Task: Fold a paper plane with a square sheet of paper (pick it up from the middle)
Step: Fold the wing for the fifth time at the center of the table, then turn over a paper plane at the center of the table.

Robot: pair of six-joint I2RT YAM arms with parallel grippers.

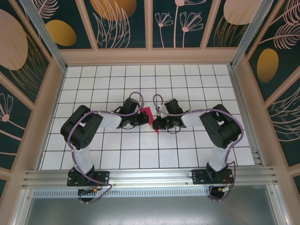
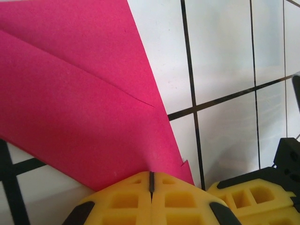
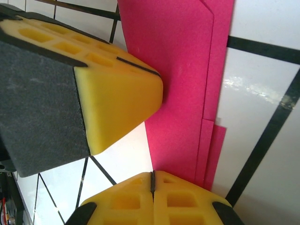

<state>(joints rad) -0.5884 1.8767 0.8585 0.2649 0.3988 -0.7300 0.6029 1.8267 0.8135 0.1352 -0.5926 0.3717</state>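
Note:
The magenta-pink paper [image 1: 146, 114] lies on the white grid floor, folded into a pointed shape of several layers, a part-made paper plane with its tip [image 1: 156, 131] toward the near side. My left gripper [image 1: 142, 120] is shut, its fingertips [image 2: 136, 185] set down on the paper's near edge [image 2: 84, 117]. From the other side my right gripper [image 1: 158, 123] is also shut, fingertips [image 3: 173, 185] on the stacked layers [image 3: 187, 84]. The left gripper's yellow finger [image 3: 117, 103] touches the paper's edge. I see no paper between either pair of jaws.
The white grid floor [image 1: 140, 79] is walled on three sides by dark floral panels [image 1: 150, 56] in light frames. Both arms bend inward, their wrists almost meeting at the floor's middle. The right gripper's yellow finger [image 2: 253, 197] sits close beside the left one.

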